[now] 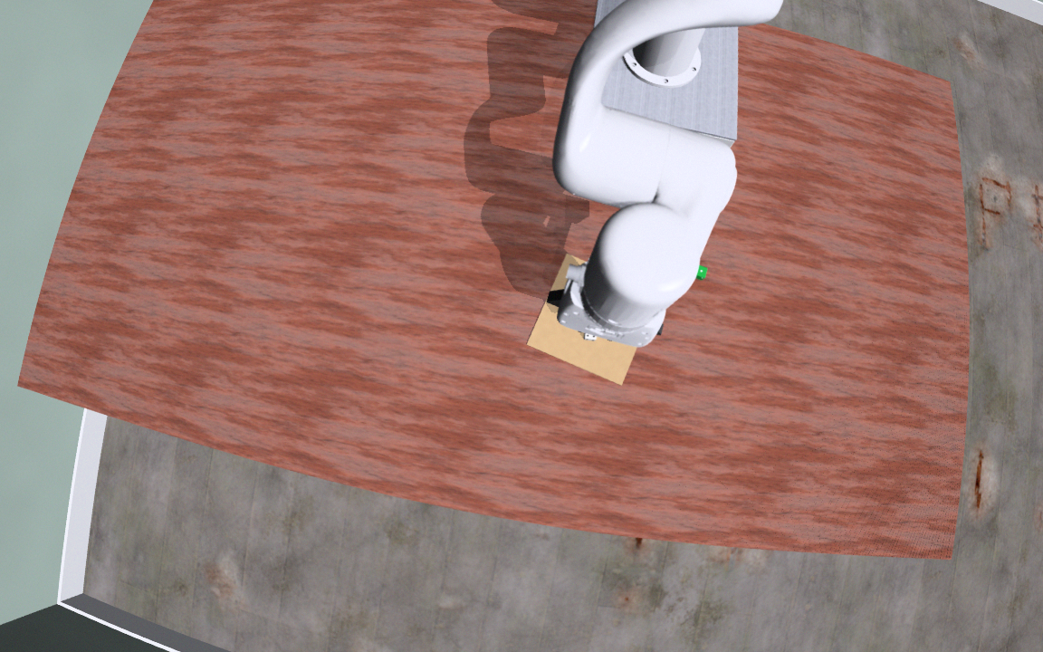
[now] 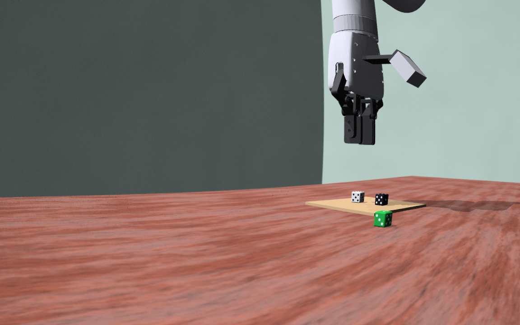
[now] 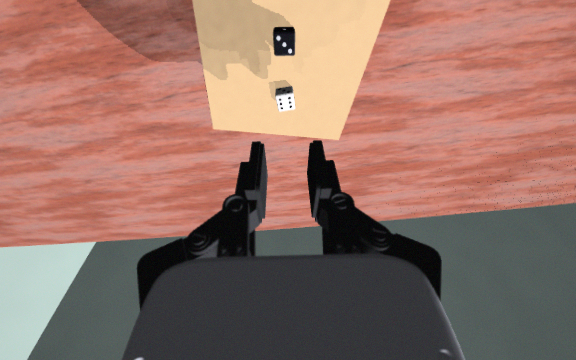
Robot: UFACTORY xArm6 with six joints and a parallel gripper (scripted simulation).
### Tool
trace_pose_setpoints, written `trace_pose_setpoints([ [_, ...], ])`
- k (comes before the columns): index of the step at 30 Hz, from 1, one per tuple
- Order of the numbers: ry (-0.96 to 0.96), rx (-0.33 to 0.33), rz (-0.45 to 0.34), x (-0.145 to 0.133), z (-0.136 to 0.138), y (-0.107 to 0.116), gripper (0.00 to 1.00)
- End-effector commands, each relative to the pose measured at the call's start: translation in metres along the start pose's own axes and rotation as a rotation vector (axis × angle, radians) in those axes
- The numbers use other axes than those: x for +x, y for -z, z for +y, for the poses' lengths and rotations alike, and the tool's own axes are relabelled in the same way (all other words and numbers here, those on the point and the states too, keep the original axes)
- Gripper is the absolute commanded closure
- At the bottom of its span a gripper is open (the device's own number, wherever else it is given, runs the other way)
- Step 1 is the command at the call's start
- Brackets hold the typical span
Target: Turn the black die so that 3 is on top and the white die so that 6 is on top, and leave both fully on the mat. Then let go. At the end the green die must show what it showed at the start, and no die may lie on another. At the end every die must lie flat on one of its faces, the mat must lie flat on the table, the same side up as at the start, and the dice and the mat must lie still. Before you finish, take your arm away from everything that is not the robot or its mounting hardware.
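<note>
Reddish wood-grain surface [image 2: 173,262], tan mat [image 2: 334,205] toward its far edge carrying white die [image 3: 285,102] and black die [image 3: 284,41]; gripper [image 3: 287,150] high above, narrow gap, empty; dice look light, rigid, slick: pinch opposite flat faces.

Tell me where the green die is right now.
In the exterior view the green die sits on the table just off the mat's near edge, in front of the black die, apart from both other dice.

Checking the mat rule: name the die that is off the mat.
The green die: it sits on the table beside the mat, while the white and black dice rest on it.
</note>
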State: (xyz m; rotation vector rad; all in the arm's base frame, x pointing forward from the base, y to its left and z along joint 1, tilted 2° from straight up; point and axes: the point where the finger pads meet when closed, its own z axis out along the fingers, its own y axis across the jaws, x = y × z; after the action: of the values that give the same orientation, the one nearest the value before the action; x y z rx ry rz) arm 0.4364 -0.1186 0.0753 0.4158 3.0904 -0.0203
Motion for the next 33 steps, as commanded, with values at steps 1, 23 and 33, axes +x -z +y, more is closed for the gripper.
trace_pose_setpoints([
  [1,0.0,0.0,-0.002,-0.001,0.0,0.005,0.69],
  [23,0.0,0.0,-0.002,-0.001,0.0,0.006,0.0],
  [33,0.0,0.0,-0.002,-0.001,0.0,0.023,0.0],
])
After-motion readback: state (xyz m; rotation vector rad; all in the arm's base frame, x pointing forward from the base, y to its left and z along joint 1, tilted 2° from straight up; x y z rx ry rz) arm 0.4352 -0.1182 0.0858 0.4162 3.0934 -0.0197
